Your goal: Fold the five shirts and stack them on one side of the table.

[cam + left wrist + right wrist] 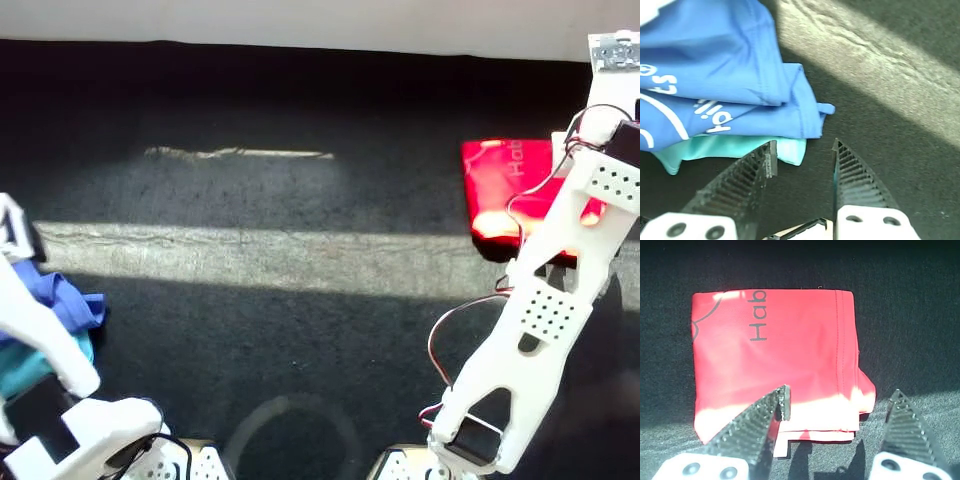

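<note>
Dark, felt-like tabletop with a finely textured surface. A broad band of sunlight crosses it from the left edge toward the right, roughly midway between the near and far sides. Within the band the covering appears pale grey and slightly rippled. A shorter, thinner light streak lies farther back, left of centre, well apart from the band. A faint ring-shaped mark shows on the near part of the tabletop, close to the centre. A pale strip runs along the far side, beyond the dark surface; what it is cannot be told.
</note>
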`<action>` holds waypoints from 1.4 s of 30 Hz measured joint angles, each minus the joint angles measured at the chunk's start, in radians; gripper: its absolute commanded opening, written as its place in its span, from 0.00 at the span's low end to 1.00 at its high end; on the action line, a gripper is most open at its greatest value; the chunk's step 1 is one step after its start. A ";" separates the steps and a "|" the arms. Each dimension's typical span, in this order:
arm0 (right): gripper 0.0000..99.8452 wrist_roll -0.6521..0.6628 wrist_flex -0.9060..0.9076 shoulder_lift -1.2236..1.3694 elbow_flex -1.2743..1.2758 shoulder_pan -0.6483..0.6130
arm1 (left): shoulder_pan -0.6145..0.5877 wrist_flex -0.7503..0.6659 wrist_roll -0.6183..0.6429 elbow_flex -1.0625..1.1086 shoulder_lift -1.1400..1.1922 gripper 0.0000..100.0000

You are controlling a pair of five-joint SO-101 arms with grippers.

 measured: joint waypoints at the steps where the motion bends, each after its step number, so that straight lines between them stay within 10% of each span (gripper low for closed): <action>1: 0.30 -0.002 0.002 0.000 0.000 0.000 | -0.048 -0.028 -0.032 0.000 0.000 0.19; 11: 0.30 -0.006 0.002 -0.183 0.109 -0.094 | -0.338 -0.387 -0.112 0.000 0.006 0.27; 27: 0.30 -0.006 0.002 -1.106 1.364 -0.382 | -0.423 -0.799 -0.199 0.000 0.353 0.27; 32: 0.30 -0.006 -0.011 -1.286 1.608 -0.443 | -0.423 -0.841 -0.255 0.000 0.391 0.00; 42: 0.30 -0.006 -0.170 -1.432 1.942 -0.445 | -0.358 -0.841 -0.232 0.000 0.381 0.01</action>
